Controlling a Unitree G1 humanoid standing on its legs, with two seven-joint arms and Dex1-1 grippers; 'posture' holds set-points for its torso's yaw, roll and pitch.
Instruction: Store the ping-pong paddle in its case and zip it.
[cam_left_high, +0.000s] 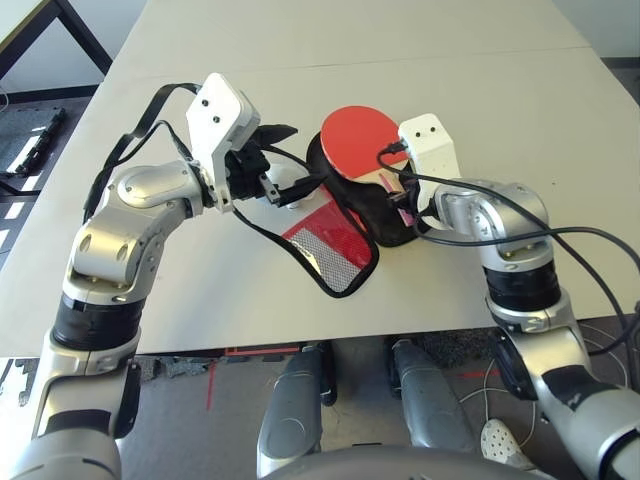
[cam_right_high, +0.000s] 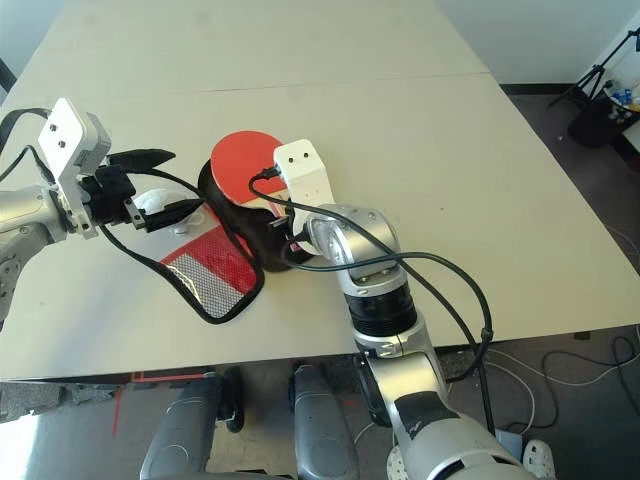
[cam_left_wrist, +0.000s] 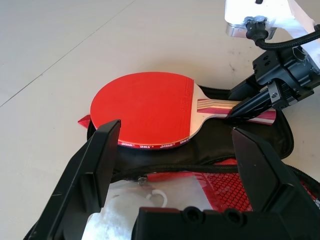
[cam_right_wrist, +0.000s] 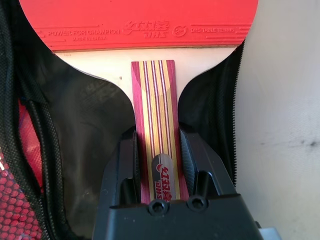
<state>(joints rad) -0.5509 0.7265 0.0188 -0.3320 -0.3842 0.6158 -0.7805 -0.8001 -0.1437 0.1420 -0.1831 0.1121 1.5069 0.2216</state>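
Pinching the handle, the right gripper (cam_right_wrist: 159, 175) holds the ping-pong paddle (cam_left_high: 358, 143) over the opened case (cam_left_high: 345, 225), blade toward the table's (cam_left_high: 500, 120) far edge; the left gripper (cam_left_wrist: 172, 165) is spread.

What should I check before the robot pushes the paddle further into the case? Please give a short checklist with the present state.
1. Right gripper grips the paddle handle: ok, fingers clamp it on both sides.
2. Case is open: ok, the mesh flap lies folded out on the table.
3. Paddle lies over the black lining: ok, but the blade sticks out past the case's edge.
4. Left gripper is free: ok, open, holding nothing, beside the flap.
5. Zipper path is clear: cannot tell, most of the edging is hidden.
6. Cables stay off the case: ok, the right arm's black cable loops up by its gripper.
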